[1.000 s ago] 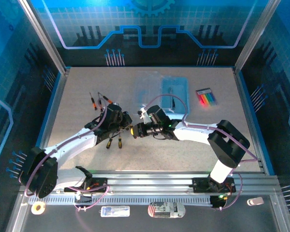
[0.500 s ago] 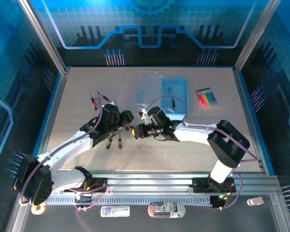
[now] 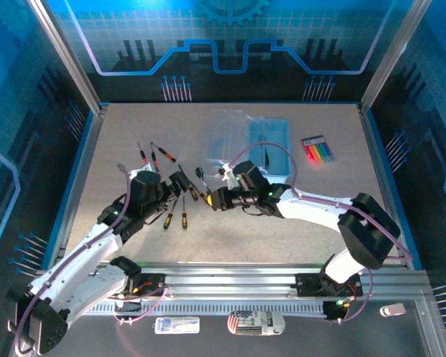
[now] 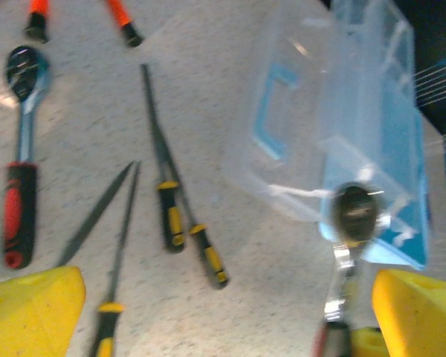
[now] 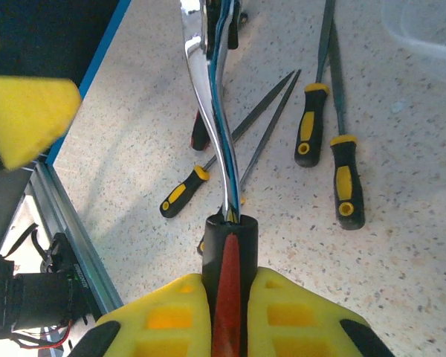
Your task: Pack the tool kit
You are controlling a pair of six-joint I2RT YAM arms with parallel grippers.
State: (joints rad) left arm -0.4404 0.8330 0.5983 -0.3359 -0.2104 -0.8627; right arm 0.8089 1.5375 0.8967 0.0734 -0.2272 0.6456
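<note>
Speckled grey table inside blue walls carries four yellow-handled files, three orange screwdrivers, one clear case, one pack of coloured keys and two ratchets. One, the held ratchet, is clamped by its red handle in the right gripper, chrome shaft running to 12 o'clock. Facing it, the left gripper gapes wide and empty; from it the spare ratchet lies at 10 o'clock, the case at 1, the held ratchet's head just inside its right finger
</note>
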